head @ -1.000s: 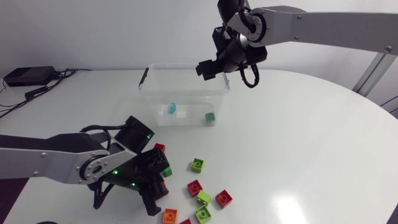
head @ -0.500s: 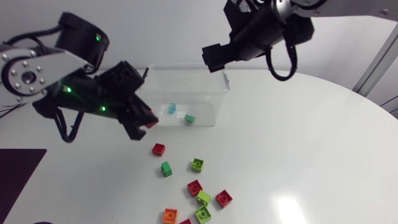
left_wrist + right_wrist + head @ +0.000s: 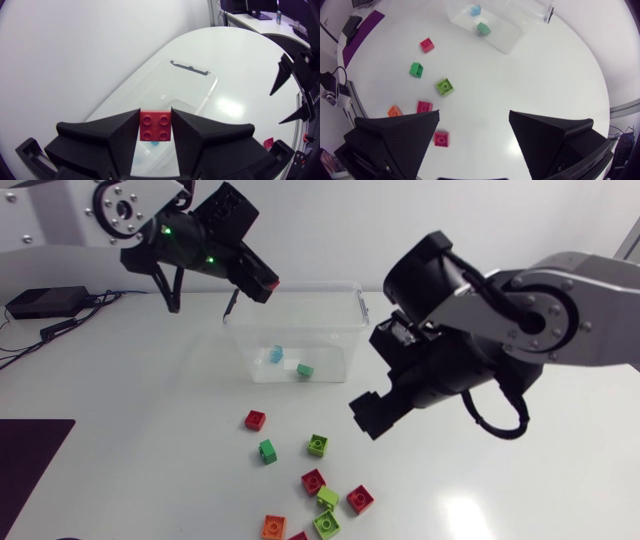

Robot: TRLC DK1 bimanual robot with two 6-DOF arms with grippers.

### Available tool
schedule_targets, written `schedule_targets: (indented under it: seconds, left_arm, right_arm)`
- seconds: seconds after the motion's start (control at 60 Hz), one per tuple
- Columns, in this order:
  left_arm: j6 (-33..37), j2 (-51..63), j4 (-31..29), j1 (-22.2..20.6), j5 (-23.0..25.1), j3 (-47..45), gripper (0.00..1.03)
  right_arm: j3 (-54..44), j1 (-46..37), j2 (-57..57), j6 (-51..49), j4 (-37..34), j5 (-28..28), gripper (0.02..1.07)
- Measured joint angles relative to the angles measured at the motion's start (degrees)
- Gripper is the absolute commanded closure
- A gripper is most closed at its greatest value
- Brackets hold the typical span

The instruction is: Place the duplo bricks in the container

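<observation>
My left gripper (image 3: 262, 283) is shut on a red brick (image 3: 155, 125) and hangs above the back left rim of the clear container (image 3: 340, 330). A light blue brick (image 3: 273, 354) and a teal brick (image 3: 305, 370) lie inside the container. My right gripper (image 3: 365, 415) is open and empty, above the table to the right of the loose bricks. In the right wrist view its fingers (image 3: 395, 135) stand wide apart, with a lime brick (image 3: 445, 86) and a red brick (image 3: 441, 139) on the table ahead of them.
Several loose bricks lie in front of the container: red (image 3: 255, 419), green (image 3: 267, 451), lime (image 3: 318, 444), red (image 3: 313, 481), red (image 3: 360, 499) and orange (image 3: 272, 526). The white table's right half (image 3: 560, 480) is bare.
My left arm rose from the table with the red brick and swung up to the container's back left. My right arm came away from over the container, down towards the loose bricks, opening wider.
</observation>
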Motion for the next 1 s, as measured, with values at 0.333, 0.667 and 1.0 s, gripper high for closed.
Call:
schedule_targets:
  seconds: [0.333, 0.667, 1.0]
  left_arm:
    - [0.0, 11.5, 2.9, 2.8, 0.0, 5.5, 0.7]
    - [-0.1, 17.6, 3.3, 4.0, 0.0, 8.8, 0.56]
    - [-0.1, 19.1, 2.2, 4.3, 0.3, 11.2, 0.05]
  right_arm:
    - [-7.6, 3.3, -0.7, 1.7, 0.2, -2.4, 0.07]
    - [-11.4, 7.0, 0.6, 3.2, 1.5, -4.0, 0.07]
    - [-12.5, 8.1, 9.9, 3.3, 6.8, -3.9, 0.07]
